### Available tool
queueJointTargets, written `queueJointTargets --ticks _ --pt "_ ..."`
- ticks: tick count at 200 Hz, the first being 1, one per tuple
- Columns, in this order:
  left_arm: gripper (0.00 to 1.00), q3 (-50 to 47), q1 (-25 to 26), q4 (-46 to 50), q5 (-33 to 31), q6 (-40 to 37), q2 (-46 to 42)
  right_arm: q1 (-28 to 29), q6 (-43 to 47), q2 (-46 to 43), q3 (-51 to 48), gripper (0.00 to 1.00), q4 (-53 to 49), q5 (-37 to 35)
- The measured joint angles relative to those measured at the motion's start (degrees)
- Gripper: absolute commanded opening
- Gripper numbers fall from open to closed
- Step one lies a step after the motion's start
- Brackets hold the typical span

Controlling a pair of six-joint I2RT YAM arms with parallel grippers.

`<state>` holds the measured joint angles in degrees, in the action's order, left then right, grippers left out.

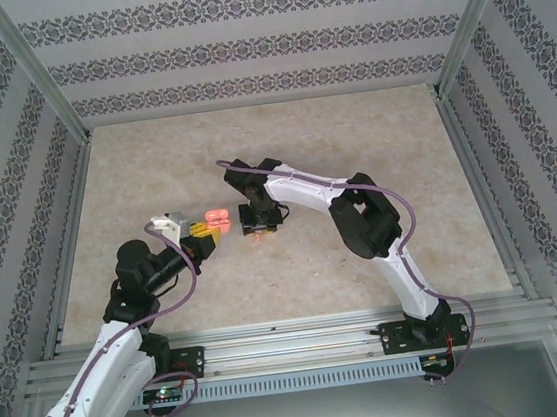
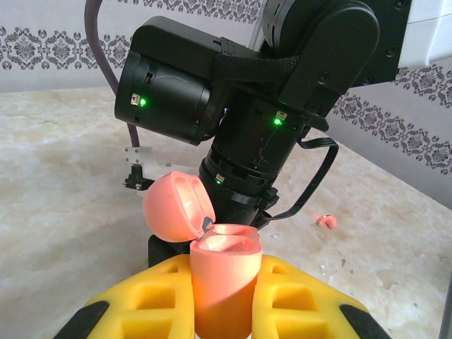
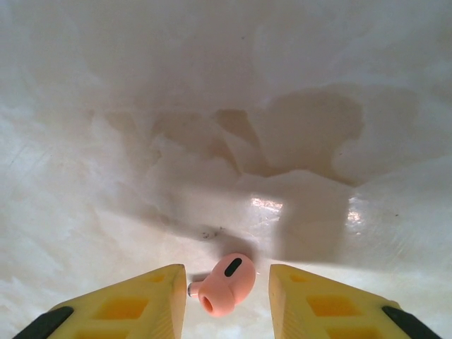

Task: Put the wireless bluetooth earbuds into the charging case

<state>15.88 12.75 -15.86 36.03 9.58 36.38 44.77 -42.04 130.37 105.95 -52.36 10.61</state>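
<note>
Left gripper [image 1: 209, 233] pinching the open coral charging case [image 2: 224, 282] upright, right gripper [image 3: 227, 272] just to its right, fingers [image 3: 141, 304] spread either side of a coral earbud [image 3: 222, 288] on the table [image 3: 212, 106]

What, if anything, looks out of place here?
A coral earbud lies loose on the table inside the open right gripper, while the open coral case sits clamped in the left gripper. Nothing looks damaged.

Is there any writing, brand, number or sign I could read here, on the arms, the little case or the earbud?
No text can be read.
Coral charging case: no lettering.
Coral earbud: a dark oval mark, no letters.
Right arm's black housing: green lights, no legible label.
Wallpaper: ornament, not script.
</note>
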Motion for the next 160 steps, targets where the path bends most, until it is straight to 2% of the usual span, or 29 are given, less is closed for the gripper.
queueJointTargets --ticks 58,109,160 --pt "0.00 0.0 0.0 0.0 0.0 0.0 0.2 0.0 0.0 1.4 0.0 0.34 -0.1 0.9" --pt "0.00 0.0 0.0 0.0 0.1 0.0 0.4 0.0 0.1 1.4 -0.1 0.20 -0.6 0.9" --pt "0.00 0.0 0.0 0.1 0.2 0.0 0.3 0.0 0.3 -2.6 -6.2 0.16 3.1 1.0"
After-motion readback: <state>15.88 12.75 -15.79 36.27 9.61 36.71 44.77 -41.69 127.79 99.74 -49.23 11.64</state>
